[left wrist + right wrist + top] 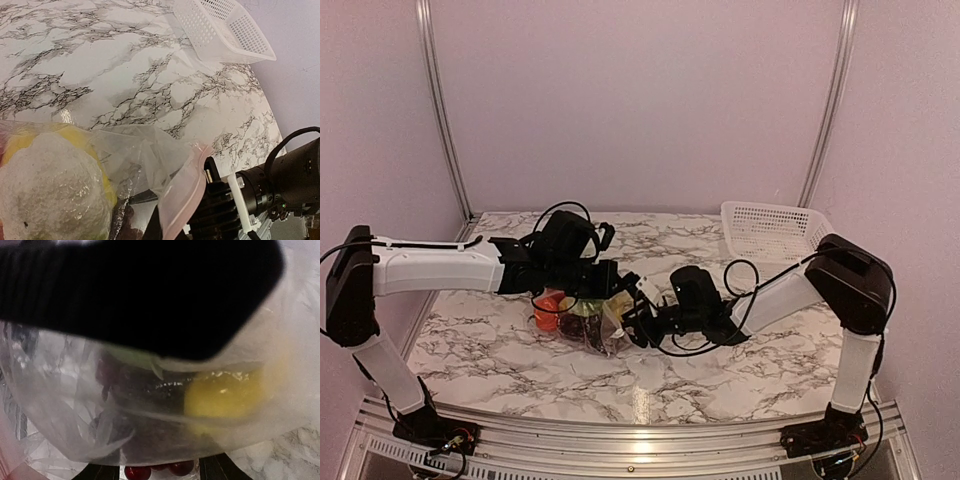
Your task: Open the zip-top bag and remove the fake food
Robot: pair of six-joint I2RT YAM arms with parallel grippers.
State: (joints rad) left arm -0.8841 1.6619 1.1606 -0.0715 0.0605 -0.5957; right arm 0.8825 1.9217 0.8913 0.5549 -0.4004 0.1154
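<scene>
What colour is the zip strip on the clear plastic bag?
Pale pink zip strip, clearest in the left wrist view.

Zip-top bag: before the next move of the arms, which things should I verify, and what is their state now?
1. Food inside zip-top bag: ok; yellow piece and grape cluster show through the film.
2. Bag mouth open: cannot tell.
3. Grip of right tool on zip strip: cannot tell; the strip reaches it.
4. Hold of left tool on bag: cannot tell; its own view does not show it.
5. The white basket is away from both tools: ok.
</scene>
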